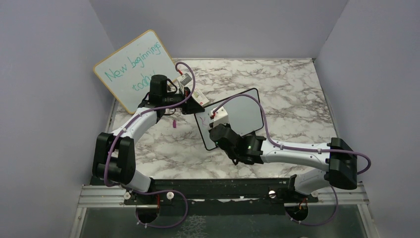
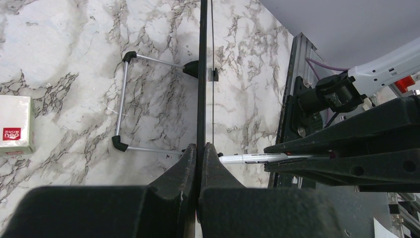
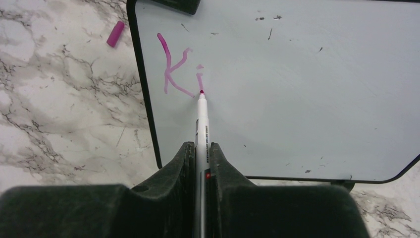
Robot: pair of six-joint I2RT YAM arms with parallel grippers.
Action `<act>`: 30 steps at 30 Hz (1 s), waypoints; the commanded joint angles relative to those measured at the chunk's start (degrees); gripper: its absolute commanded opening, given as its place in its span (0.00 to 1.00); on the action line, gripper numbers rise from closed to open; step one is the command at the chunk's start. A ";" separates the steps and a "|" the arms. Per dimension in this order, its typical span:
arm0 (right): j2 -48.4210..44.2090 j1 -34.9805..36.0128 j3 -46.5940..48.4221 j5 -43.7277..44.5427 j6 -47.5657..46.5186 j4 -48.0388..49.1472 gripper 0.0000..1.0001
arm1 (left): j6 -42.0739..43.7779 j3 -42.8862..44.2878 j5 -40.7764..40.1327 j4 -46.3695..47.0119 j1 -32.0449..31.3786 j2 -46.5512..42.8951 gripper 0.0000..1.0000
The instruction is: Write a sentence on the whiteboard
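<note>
Marble desk (image 1: 287, 94) carries the whiteboard (image 1: 242, 111) mid-way, my left fingers (image 2: 183, 168) clamped on its far-left edge. Its sentence (image 3: 171, 69) reads "Ki" beside the left rim; my right fingers (image 3: 181, 163) grip the marker (image 3: 202, 124), bare board rightward.

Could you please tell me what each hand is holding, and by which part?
The right hand holds the marker by its barrel, tip on the whiteboard; the left hand pinches the whiteboard's edge.
</note>
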 commanded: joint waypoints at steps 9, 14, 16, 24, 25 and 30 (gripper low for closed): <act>-0.61 -0.19 0.06 -1.37 0.55 -1.56 0.00 | 0.71 0.12 0.19 -2.44 -0.13 1.04 0.00; -4.00 -0.19 -2.15 -1.41 -1.43 2.44 0.00 | 0.62 0.15 0.17 -2.44 -0.11 1.16 0.00; -4.61 -0.19 -2.12 -1.03 -1.95 2.71 0.00 | 0.63 0.15 0.15 -2.44 -0.12 1.17 0.00; -4.64 -0.20 -2.21 -0.15 -3.88 5.68 0.00 | 0.54 0.15 0.30 -2.44 -0.12 1.15 0.00; -4.35 -0.26 -1.97 -0.16 -4.08 5.78 0.00 | 0.54 0.15 0.30 -2.44 -0.11 1.16 0.00; -3.05 -0.30 -1.06 1.21 -4.00 5.35 0.00 | 0.54 0.15 0.56 -2.44 -0.14 1.21 0.00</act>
